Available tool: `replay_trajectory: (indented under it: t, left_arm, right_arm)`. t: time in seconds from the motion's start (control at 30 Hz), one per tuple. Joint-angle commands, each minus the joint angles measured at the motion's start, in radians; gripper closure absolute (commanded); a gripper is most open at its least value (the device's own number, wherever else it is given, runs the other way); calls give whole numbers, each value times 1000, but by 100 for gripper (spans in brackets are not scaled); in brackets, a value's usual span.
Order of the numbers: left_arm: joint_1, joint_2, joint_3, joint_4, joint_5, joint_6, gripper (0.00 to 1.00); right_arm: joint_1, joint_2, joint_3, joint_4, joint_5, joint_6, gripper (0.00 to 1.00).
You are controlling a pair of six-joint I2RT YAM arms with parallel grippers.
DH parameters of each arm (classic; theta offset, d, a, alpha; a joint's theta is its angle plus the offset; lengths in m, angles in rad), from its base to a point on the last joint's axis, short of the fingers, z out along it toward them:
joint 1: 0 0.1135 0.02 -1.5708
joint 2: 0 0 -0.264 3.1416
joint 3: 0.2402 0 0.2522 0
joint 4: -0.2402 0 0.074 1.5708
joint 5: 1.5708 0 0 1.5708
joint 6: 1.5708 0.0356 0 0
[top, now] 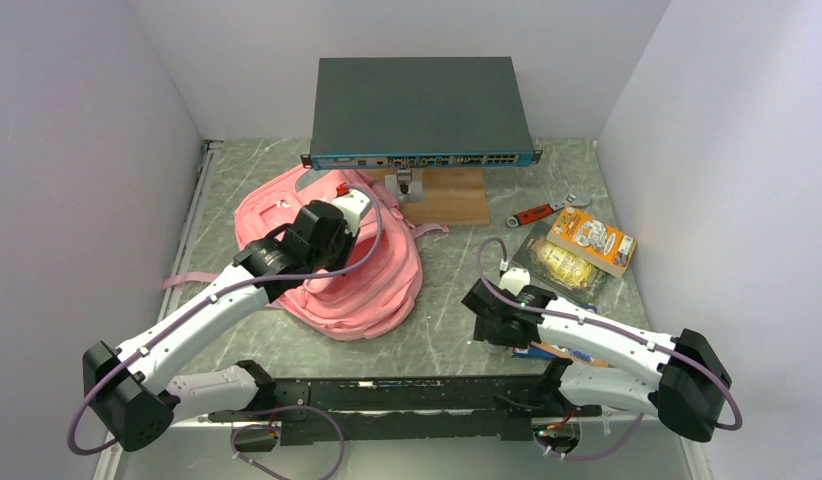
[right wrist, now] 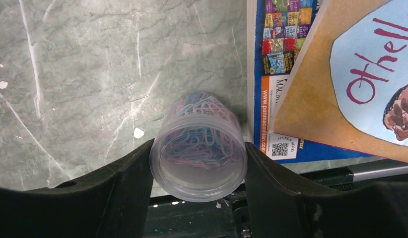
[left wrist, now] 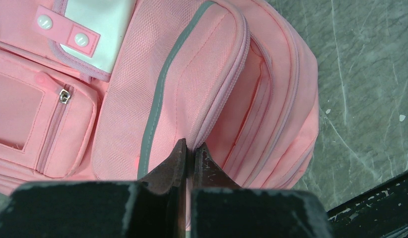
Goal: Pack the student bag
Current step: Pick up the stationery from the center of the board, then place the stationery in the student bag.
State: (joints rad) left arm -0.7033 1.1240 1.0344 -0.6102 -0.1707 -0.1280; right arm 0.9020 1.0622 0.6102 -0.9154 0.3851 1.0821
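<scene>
The student bag [top: 372, 290], soft and pink, lies left of the table's middle, and its front pockets and an unzipped opening [left wrist: 251, 99] fill the left wrist view. My left gripper [left wrist: 189, 147] is shut, pinching the zip edge of the student bag [left wrist: 192, 74] beside that opening; from above it sits over the bag [top: 322, 245]. My right gripper [right wrist: 198, 158] is low near the front edge [top: 499, 312]. Its fingers press both sides of a clear round tub of coloured paper clips [right wrist: 198, 141] standing upright.
Two books lie right of the tub, a tan "Othello" cover [right wrist: 341, 99] on top of a blue one [right wrist: 274, 74]. Farther back are an orange book [top: 590, 240], a dark book with a yellow picture on its cover, a red-handled tool [top: 535, 212] and a network switch [top: 422, 110] on a wooden stand [top: 452, 200].
</scene>
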Motion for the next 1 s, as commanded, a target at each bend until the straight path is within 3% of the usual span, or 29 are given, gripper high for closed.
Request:
replay_trajectory:
  t: [0.0, 0.33, 0.67, 0.97]
  left_arm:
    - [5, -16, 31, 66, 4, -13, 100]
    - [5, -9, 33, 62, -2, -13, 100]
    - [5, -50, 15, 88, 3, -7, 100]
    - [5, -62, 7, 96, 3, -5, 100]
  right_arm:
    - [0, -10, 42, 70, 2, -72, 53]
    - [7, 18, 174, 276, -65, -288, 62]
    - [17, 153, 317, 757, -301, -505, 63]
    - [20, 392, 562, 815, -312, -651, 61]
